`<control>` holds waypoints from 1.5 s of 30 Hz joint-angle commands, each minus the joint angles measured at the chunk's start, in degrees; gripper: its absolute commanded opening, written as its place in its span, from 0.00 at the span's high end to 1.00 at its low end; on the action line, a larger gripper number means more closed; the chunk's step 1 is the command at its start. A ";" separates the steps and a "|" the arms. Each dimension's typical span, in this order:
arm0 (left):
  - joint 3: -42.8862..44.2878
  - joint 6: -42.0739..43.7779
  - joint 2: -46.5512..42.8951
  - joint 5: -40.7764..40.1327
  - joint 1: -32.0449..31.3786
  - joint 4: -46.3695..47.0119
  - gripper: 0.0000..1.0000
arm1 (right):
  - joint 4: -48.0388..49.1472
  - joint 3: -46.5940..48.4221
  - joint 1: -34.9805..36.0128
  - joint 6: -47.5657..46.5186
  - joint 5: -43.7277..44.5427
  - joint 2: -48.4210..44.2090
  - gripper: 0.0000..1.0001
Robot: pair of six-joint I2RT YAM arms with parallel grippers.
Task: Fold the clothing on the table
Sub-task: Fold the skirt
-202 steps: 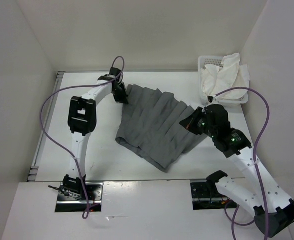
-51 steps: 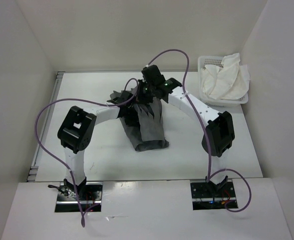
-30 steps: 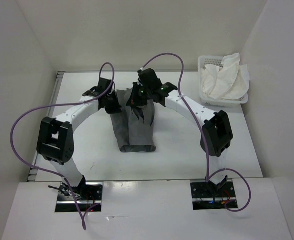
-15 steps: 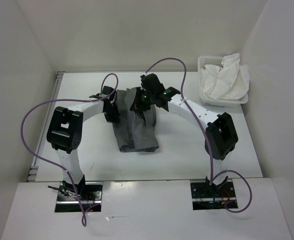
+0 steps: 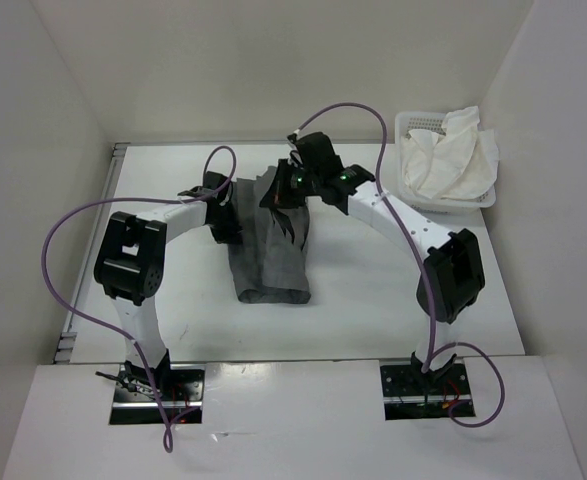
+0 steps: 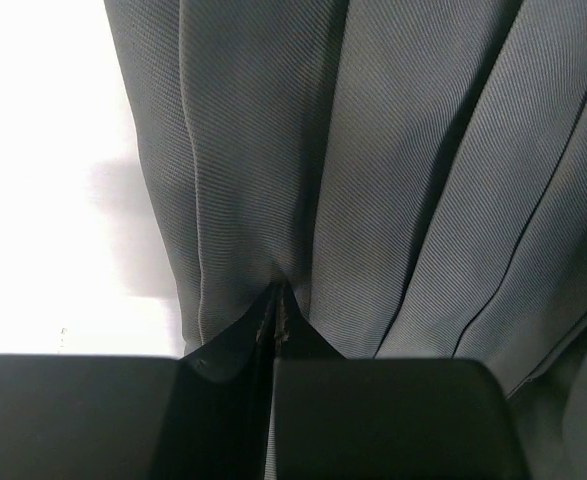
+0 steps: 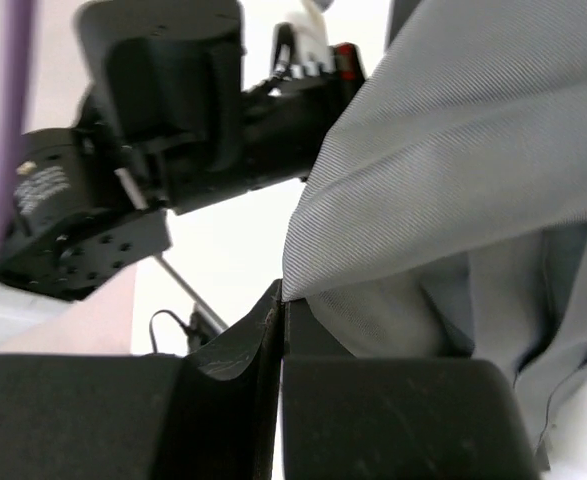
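Where the white table [image 5: 393,290] fills the middle of the top view, we see the clothing [image 5: 273,265] lying on it as a narrow dark grey strip. It runs from the upper centre of the frame down towards the middle. Its lower end lies flat on the tabletop and its upper end is bunched between the two arms.

The left arm [image 5: 133,260] bends in from the lower left and the right arm [image 5: 443,270] arches in from the lower right, each trailing a purple cable [image 5: 63,240]. In the upper right corner of the table stands a white slotted basket [image 5: 418,125] with a white cloth [image 5: 453,160] heaped in it, well apart from the garment.

The left gripper [image 5: 223,220] sits at the strip's upper left edge. In its wrist view the fingers are pressed together on a pinch of grey fabric, and pleats fan out from their tips. The right gripper [image 5: 279,196] sits at the strip's top, just beside the left one. Its wrist view shows the fingers closed tight on a raised fold of the same fabric.
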 commanded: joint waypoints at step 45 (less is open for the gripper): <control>-3.82 -0.51 -1.97 0.27 2.57 -0.83 1.00 | 24.08 14.88 4.06 1.30 -17.83 23.82 0.38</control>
